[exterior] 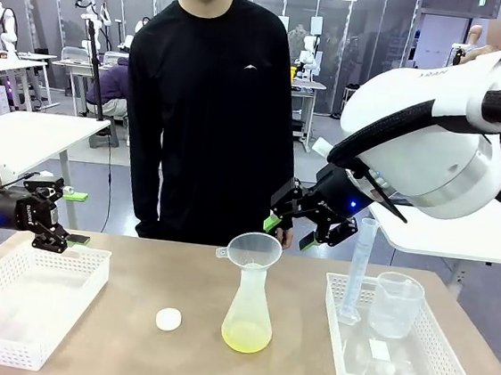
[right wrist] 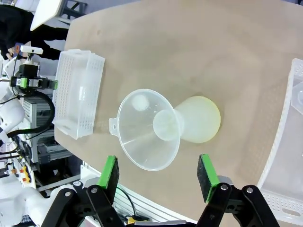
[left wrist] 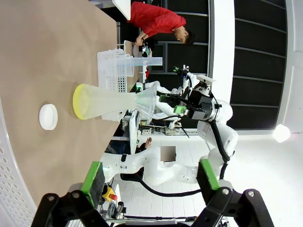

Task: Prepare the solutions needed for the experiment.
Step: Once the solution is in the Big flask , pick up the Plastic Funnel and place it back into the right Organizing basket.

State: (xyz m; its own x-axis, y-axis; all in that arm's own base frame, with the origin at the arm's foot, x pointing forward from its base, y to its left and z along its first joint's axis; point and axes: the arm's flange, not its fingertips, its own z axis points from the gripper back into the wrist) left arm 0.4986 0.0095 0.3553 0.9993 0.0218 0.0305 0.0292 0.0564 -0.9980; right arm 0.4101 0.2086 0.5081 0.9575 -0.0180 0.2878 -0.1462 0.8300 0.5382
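Note:
A clear conical flask point(exterior: 247, 313) stands mid-table with a shallow layer of pale yellow-green solution point(exterior: 245, 337) at its bottom and a translucent funnel point(exterior: 253, 252) in its neck. My right gripper point(exterior: 289, 233) hovers open just above and behind the funnel, holding nothing. From the right wrist view I look down between its green pads point(right wrist: 110, 172) onto the funnel point(right wrist: 149, 128) and flask point(right wrist: 199, 119). My left gripper point(exterior: 75, 217) hangs open and empty over the left basket's far edge. The left wrist view shows the left gripper point(left wrist: 150, 175) open, with the flask point(left wrist: 106, 101) off to the side.
A white cap point(exterior: 168, 319) lies left of the flask. An empty white basket point(exterior: 23, 307) sits at the left. The right basket point(exterior: 433, 368) holds a graduated cylinder point(exterior: 360, 271) and a beaker point(exterior: 395, 303). A person in black stands at the far edge.

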